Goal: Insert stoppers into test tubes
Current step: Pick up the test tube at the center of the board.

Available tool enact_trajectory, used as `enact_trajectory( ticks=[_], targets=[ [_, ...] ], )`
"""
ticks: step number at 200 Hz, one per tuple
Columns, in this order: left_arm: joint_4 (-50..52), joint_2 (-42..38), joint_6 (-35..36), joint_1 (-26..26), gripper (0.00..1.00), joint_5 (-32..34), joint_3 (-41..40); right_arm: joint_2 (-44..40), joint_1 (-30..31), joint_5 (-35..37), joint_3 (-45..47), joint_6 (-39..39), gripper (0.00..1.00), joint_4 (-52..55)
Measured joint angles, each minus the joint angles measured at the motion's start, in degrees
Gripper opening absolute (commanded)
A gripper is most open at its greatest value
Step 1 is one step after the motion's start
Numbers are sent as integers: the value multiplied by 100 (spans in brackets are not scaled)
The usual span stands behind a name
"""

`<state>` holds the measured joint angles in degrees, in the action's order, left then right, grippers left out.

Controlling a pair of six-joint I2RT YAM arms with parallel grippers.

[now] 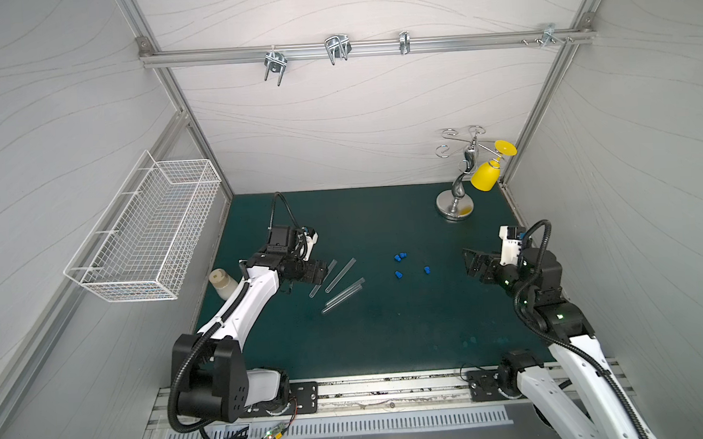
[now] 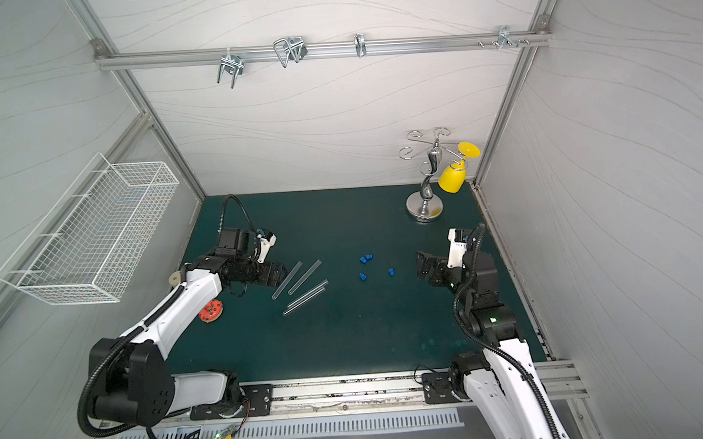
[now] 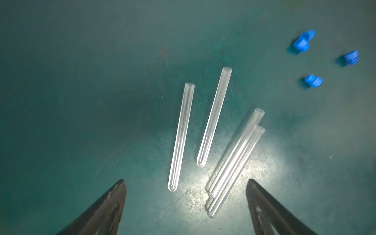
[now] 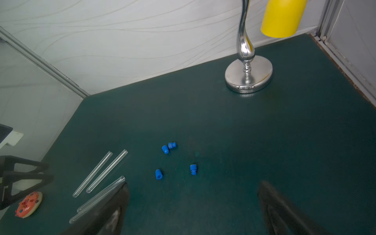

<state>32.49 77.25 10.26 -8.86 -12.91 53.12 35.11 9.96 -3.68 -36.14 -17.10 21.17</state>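
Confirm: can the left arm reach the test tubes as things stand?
Probably yes. The left end effector hangs open beside the four test tubes, which lie on the mat with nothing between. Two tubes touch, so singling one out may be fiddly.

I have the left arm (image 1: 247, 304) reaching from its base at the table's (image 1: 368, 331) near edge up along the left side. Its wrist is bent so the left claw (image 1: 323, 271) faces the table's middle, low over the surface. Its fingers (image 3: 114, 203) stand wide apart, gripping nothing. The right arm (image 1: 575, 353) mirrors it along the right edge. The right claw (image 1: 470, 264) points inward, and its fingers (image 4: 114, 213) are also spread wide and empty.
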Motion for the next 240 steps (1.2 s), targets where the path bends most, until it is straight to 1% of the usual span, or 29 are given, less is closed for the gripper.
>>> enact_trajectory(
  ticks=[13, 41, 61, 78, 92, 109, 125, 137, 203, 217, 240],
  targets=[
    [2, 173, 22, -76, 91, 37, 9, 52, 0, 4, 0, 13, 99, 76],
    [2, 588, 59, -236, 84, 157, 81, 160, 0, 2, 0, 22, 99, 140],
    [44, 1014, 20, -295, 73, 271, 282, 157, 0, 0, 0, 22, 99, 146],
    [133, 1351, -15, -313, 69, 389, 538, 157, 0, 0, 0, 22, 99, 151],
    [197, 1600, -83, -321, 62, 479, 765, 157, 0, -4, 0, 22, 99, 151],
    [308, 1884, -164, -341, 56, 557, 1029, 164, 0, -4, 0, 22, 99, 155],
    [404, 2144, -170, -361, 54, 671, 1252, 188, 0, -7, 0, 22, 99, 157],
    [466, 2319, -199, -389, 49, 719, 1353, 210, 0, -9, 0, 22, 99, 160],
    [728, 2833, -278, -448, 39, 863, 1467, 256, 0, -66, 0, 17, 99, 162],
    [765, 2903, -271, -455, 33, 872, 1473, 271, 0, -90, 0, 17, 99, 164],
    [778, 2964, -282, -459, 29, 898, 1521, 271, 0, -107, 0, 17, 99, 164]
  ],
)
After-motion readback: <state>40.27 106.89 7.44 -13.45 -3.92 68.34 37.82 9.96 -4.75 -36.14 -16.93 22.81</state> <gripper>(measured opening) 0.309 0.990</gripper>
